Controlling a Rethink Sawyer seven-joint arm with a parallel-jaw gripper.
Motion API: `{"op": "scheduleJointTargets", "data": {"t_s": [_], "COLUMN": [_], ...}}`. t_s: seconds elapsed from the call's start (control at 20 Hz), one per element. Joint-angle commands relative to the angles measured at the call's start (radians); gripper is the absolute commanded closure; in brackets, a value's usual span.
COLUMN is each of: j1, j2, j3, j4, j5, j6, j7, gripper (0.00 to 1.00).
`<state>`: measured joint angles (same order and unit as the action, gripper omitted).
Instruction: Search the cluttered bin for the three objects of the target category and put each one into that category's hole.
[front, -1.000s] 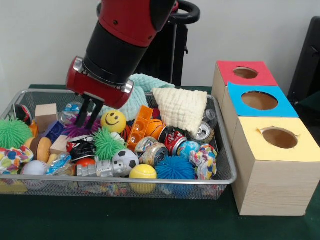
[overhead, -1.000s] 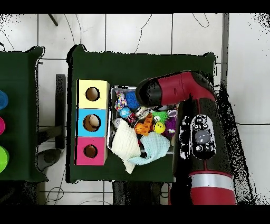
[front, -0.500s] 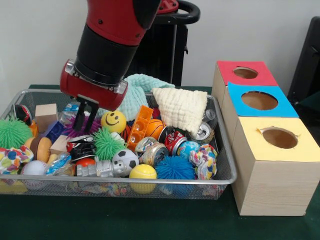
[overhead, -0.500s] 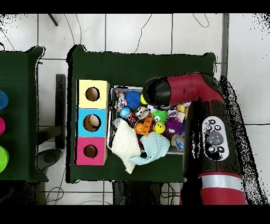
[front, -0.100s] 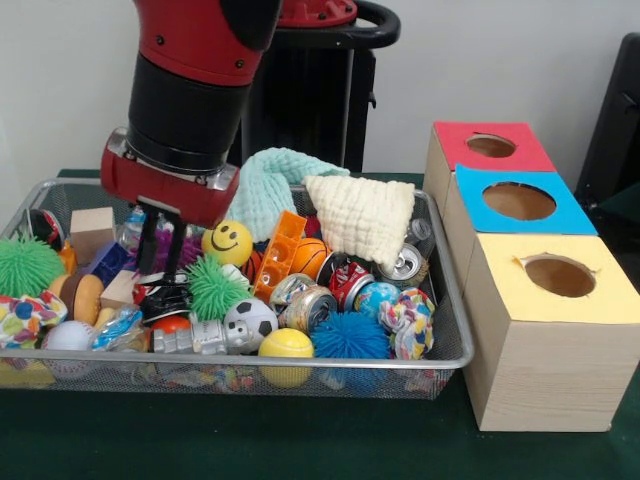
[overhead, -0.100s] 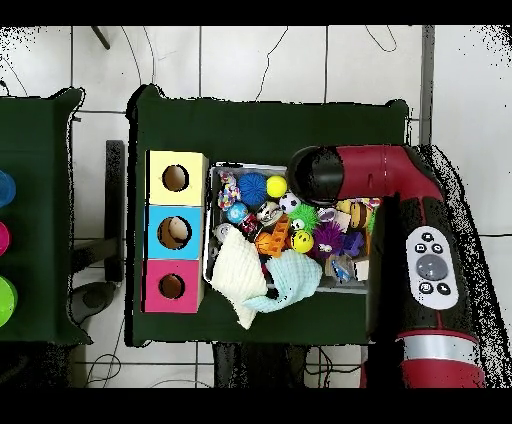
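Still searching: the gripper (front, -0.100s: 160, 255), fingers parted and empty, hangs over the bin (front, -0.100s: 440, 300), and must next descend onto a target.

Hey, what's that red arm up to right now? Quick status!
Tool above the bin, over the purple spiky ball; grip unclear. Nothing lifted. All three box holes clear. Smiley ball and green spiky ball crowd it.

Bin (front, -0.100s: 447, 300): wire mesh metal. Beside the gripper (front, -0.100s: 160, 245): glossy plastic smiley ball (front, -0.100s: 227, 242), matt waffle-textured cloth (front, -0.100s: 362, 217), shiny metal can (front, -0.100s: 406, 262). Boxes (front, -0.100s: 545, 350): wood-grain finish.
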<state>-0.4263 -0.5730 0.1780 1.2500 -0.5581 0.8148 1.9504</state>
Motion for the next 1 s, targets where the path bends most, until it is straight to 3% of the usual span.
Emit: {"op": "scheduleJointTargets", "data": {"t_s": [0.05,0.5,0.7,1.0], "j1": [0.022,0.018,-0.084,-0.125], "j2": [0.05,0.035,-0.013,-0.023], "j3": [0.024,0.02,0.142,0.188], "j4": [0.045,0.057,0.166,0.202], "j5": [0.043,0.055,0.172,0.214], "j6": [-0.001,-0.033,-0.004,0.098], "j7": [0.065,0.051,-0.103,-0.196], "gripper": [0.0,0.0,0.0,0.0]}}
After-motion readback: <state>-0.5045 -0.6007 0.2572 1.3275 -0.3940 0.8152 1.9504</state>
